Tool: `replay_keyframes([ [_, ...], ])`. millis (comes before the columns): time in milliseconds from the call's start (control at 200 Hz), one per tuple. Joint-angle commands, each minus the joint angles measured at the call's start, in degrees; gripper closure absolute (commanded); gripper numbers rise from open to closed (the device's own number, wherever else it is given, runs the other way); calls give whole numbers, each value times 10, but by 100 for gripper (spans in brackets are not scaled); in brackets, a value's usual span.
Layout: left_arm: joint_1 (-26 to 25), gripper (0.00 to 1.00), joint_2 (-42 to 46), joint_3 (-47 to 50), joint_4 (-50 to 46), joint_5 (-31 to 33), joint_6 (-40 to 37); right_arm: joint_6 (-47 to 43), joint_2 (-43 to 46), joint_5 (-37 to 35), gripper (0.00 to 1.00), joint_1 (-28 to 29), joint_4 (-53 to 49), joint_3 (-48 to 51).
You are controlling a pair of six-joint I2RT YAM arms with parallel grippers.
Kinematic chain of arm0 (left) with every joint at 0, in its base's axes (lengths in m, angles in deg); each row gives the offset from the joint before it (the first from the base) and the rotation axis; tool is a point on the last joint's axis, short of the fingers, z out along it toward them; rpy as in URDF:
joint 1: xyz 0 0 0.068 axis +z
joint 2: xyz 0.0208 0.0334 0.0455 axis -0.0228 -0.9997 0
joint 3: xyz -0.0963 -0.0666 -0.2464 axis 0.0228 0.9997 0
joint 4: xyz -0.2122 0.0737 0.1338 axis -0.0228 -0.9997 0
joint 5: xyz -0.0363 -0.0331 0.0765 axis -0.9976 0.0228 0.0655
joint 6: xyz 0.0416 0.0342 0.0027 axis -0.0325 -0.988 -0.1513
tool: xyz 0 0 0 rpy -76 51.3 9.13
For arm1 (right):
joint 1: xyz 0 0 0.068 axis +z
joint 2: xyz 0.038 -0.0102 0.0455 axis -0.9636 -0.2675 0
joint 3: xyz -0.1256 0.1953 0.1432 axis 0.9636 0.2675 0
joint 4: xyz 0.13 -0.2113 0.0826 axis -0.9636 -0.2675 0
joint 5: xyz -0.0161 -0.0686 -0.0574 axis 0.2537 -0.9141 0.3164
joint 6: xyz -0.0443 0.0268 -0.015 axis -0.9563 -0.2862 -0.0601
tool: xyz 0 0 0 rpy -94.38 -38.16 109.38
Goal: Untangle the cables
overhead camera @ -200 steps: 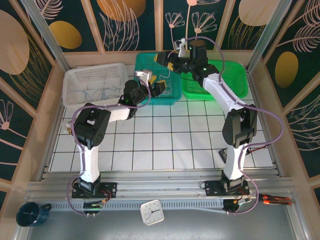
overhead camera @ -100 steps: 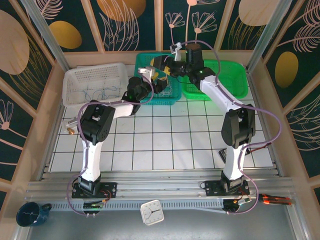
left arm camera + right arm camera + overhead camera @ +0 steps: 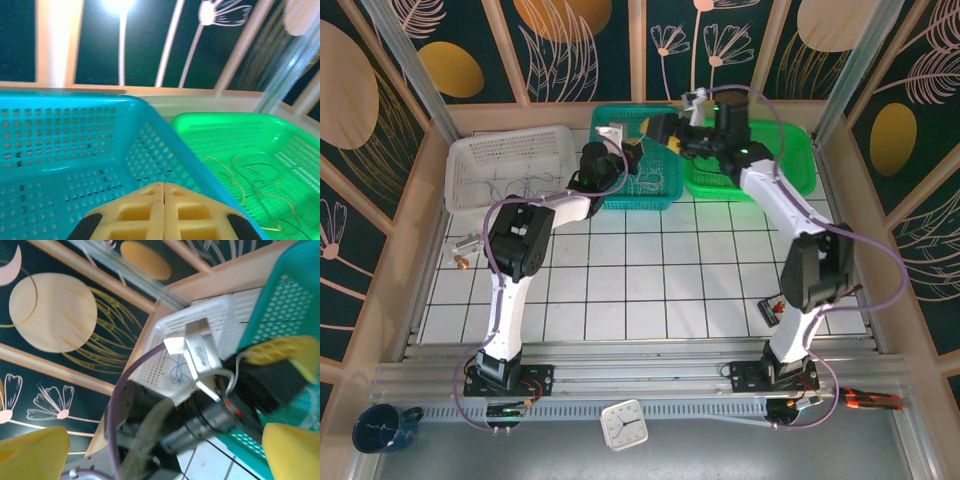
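Looking partway done: bluish cables [image 3: 515,185] in white basket [image 3: 510,140], yellowish cables [image 3: 239,172] in green basket [image 3: 215,117], teal basket [image 3: 60,135] probably unfinished. Left hand [image 3: 163,187] pinched shut, right hand [image 3: 665,133] wide open.

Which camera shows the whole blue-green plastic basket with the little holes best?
The top camera: there the blue-green perforated plastic basket appears nearly whole, sitting between the white plastic basket and the green plastic basket. The left wrist camera sees its inner walls close up; the right wrist camera catches one corner.
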Motion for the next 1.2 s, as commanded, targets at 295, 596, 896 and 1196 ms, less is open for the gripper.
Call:
replay_keyframes([
  [295,19,52,-37,-74,-139,14,13,11,215,-28,1,-176,29,131],
  [596,19,1,24,-152,-396,0,-21,-90,278,-114,1,-178,-78,176],
  [896,19,1,45,-214,-694,46,-49,-98,323,-145,1,-182,-79,245],
  [1196,16,1,-8,-319,-826,94,-93,-120,222,-144,3,-110,-38,228],
])
